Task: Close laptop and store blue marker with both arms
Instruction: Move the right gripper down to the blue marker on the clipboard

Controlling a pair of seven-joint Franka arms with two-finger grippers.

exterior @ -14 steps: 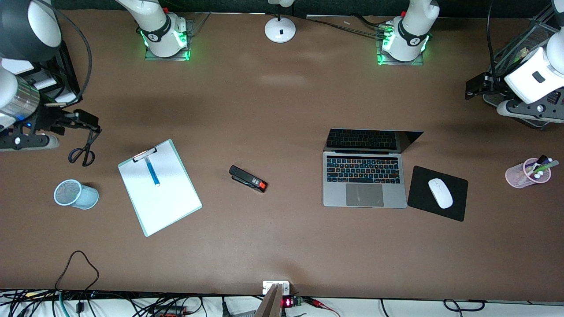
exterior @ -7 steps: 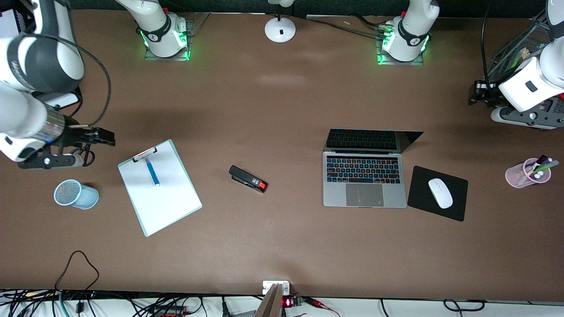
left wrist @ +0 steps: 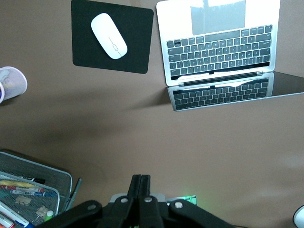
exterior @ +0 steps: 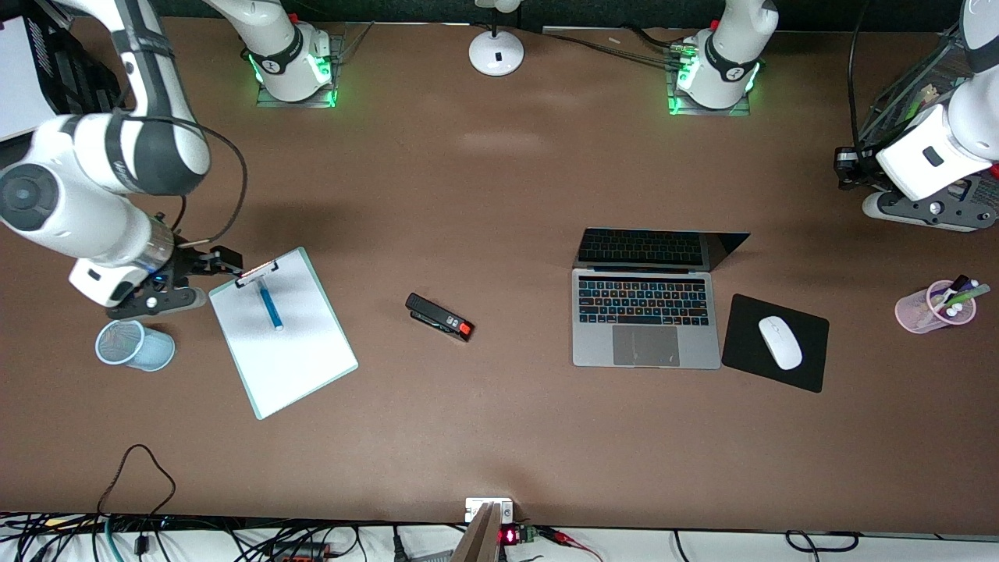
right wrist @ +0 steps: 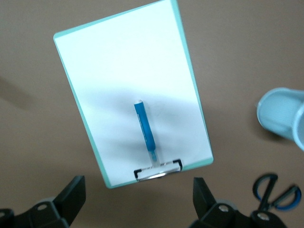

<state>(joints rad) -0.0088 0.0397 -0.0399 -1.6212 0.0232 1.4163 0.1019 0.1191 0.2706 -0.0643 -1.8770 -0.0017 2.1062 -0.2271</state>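
The silver-grey laptop (exterior: pixel 646 345) stands open on the table, its screen raised; the left wrist view shows it too (left wrist: pixel 218 42). The blue marker (exterior: pixel 270 304) lies on a white clipboard (exterior: pixel 293 359), its tip under the clip. My right gripper (exterior: pixel 216 262) is open and empty, over the table just off the clipboard's clip end. In the right wrist view the marker (right wrist: pixel 145 130) and clipboard (right wrist: pixel 118 71) lie ahead of the wide-apart fingers (right wrist: pixel 71 194). My left gripper (exterior: pixel 843 168) is shut and empty, over the table at the left arm's end, well away from the laptop.
A black stapler (exterior: pixel 439 317) lies between clipboard and laptop. A blue mesh cup (exterior: pixel 134 344) lies beside the clipboard, scissors (right wrist: pixel 275 192) near it. A white mouse (exterior: pixel 780 342) rests on a black pad (exterior: pixel 812 371). A pink cup (exterior: pixel 933 307) holds mixed markers. A mesh tray (left wrist: pixel 28 190) sits near my left gripper.
The right arm has swung in from the table's end to the clipboard's clip end, covering the scissors in the front view. The left hand has shifted slightly. Laptop and marker have not moved.
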